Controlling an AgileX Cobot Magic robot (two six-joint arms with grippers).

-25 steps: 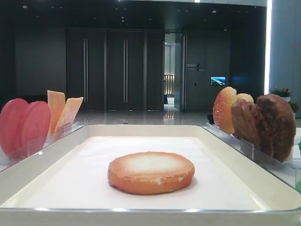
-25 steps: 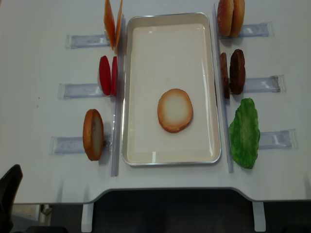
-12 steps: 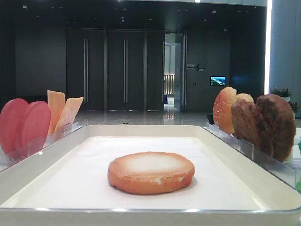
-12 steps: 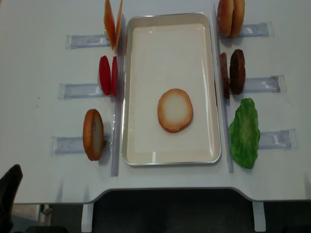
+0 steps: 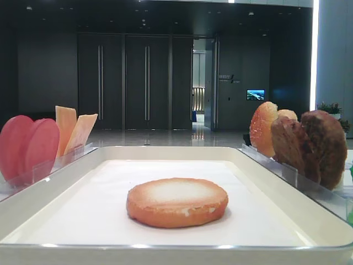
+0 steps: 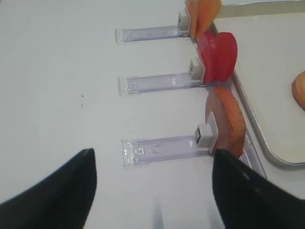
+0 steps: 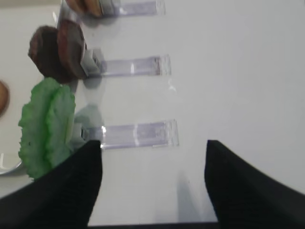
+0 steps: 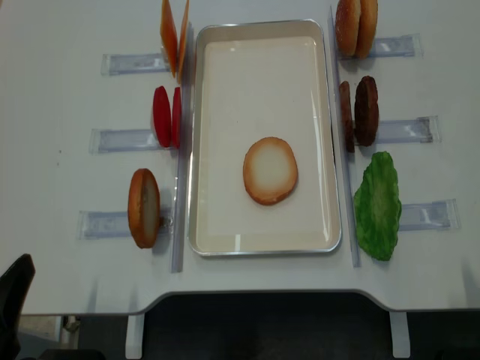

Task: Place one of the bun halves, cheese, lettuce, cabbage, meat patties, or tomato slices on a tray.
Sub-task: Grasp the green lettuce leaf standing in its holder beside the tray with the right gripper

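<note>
White table (image 8: pixel 67 90): lettuce (image 7: pixel 46 125) beside spread right fingers (image 7: pixel 76 191).

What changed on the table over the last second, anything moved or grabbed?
Nothing visibly changed. The round golden-brown bun half lies flat in the white rectangular tray, and the frilly green lettuce leaf, dark brown patties and red tomato slices stand in their racks as before.

Even overhead light, soft shadows, blurred right wrist view.
</note>
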